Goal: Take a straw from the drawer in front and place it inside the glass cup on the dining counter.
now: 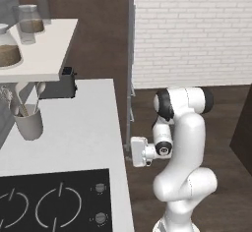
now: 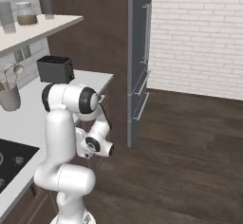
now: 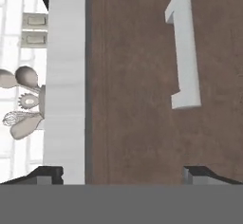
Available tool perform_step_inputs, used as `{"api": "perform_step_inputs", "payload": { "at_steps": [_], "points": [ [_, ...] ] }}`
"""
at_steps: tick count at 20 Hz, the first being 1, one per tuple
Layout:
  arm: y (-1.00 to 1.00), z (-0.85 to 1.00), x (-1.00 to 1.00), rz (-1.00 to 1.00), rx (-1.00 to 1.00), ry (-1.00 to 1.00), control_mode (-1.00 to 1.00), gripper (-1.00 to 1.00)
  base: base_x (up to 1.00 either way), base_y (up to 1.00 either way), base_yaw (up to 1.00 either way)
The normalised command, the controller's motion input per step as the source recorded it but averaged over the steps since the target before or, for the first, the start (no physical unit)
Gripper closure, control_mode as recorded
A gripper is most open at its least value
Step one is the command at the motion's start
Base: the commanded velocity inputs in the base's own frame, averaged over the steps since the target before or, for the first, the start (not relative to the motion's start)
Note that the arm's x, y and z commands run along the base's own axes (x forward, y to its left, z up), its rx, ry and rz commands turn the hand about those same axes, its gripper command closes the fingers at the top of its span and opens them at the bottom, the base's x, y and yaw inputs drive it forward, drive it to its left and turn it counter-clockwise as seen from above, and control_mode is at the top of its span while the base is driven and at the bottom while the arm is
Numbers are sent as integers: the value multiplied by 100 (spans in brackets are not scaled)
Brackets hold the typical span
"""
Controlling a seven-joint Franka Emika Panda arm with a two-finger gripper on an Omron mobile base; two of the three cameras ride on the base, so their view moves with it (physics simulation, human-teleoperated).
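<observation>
Spread gripper (image 3: 122, 173) facing drawer (image 3: 137, 123) (handle (image 3: 184, 52) apart)

utensil holder (image 1: 28, 122) on counter (image 1: 83, 128) | toaster (image 1: 59, 84) behind — cooktop (image 1: 54, 200) in front

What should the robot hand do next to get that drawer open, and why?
Probably slide sideways and forward until the silver handle sits between the fingertips, then close. In the hand view the drawer front is shut, the gripper is open and holds nothing, and the handle lies off to one side, not yet between the fingers.
</observation>
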Motion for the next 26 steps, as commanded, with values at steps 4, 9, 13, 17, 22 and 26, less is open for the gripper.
{"api": "perform_step_inputs", "payload": {
  "at_steps": [4, 9, 13, 17, 22, 26],
  "points": [
    [17, -18, 38, 0, 0, -1, -100, -100, 0, 0, 0],
    [12, -27, 34, 0, 0, 0, -100, -100, 0, 0, 0],
    [17, -25, 30, 0, 0, 0, -100, -100, 0, 0, 0],
    [25, -18, 19, 0, 0, 0, -100, -100, 0, 0, 0],
    [38, -8, 12, 0, 0, 0, -100, -100, 0, 0, 0],
    [47, -7, 16, 0, 0, 0, -100, -100, 0, 0, 0]
  ]
}}
